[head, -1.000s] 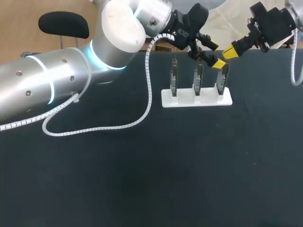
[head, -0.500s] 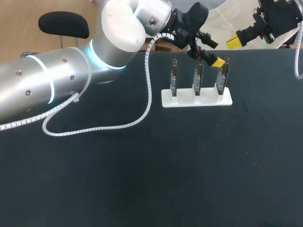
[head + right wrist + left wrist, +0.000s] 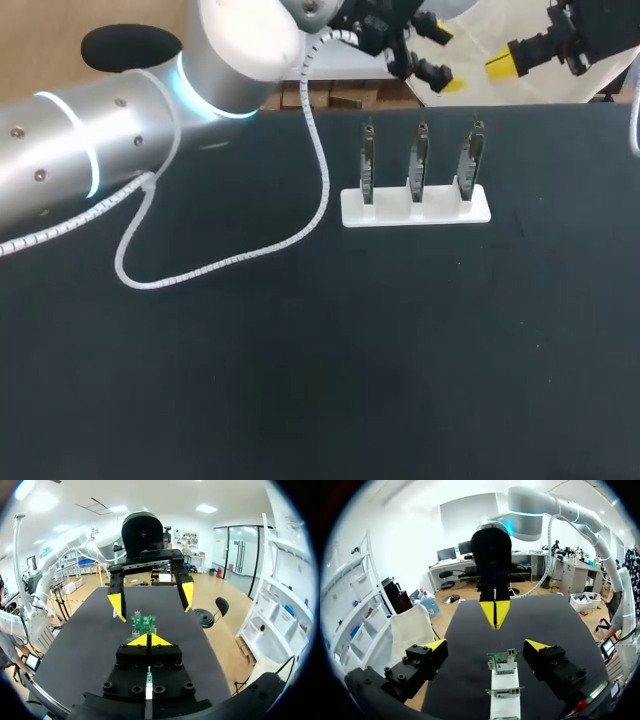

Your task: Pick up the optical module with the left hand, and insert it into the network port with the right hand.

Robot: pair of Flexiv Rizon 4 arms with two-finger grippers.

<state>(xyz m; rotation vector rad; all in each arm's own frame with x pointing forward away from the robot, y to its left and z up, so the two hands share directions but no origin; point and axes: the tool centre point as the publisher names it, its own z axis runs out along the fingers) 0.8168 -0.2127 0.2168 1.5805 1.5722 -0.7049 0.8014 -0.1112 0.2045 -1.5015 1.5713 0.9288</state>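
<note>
So, the white stand [image 3: 440, 211] is found sitting on the black table [image 3: 300, 380], toward its far edge. Three modules [image 3: 420, 160] are stood upright in the stand in a row, one per slot. None of them is touched by anything, as far as can be seen.

The left gripper [image 3: 447, 58] is held above and behind the stand, out over the table's far edge, roughly in line with the middle and right-hand modules. Its fingers are spread wide and nothing is gripped. In the left wrist view the row of modules is seen ahead of the gripper and lower down, lined up with the gap between the two yellow tips and well apart from both.

The right gripper [image 3: 503, 66] is parked up and off to the right of the stand, past the far edge and well apart from the modules. Its yellow tips are pressed together into a single point, and nothing can be made out between them.

From both wrist views the two grippers are seen pointed toward each other, with the stand and its modules lying between them.

The left arm [image 3: 90, 150] is stretched in from the left of the stand. A white coiled cable [image 3: 322, 170] is hung from it in a loop above the table, passing near the stand's left end without touching it.
</note>
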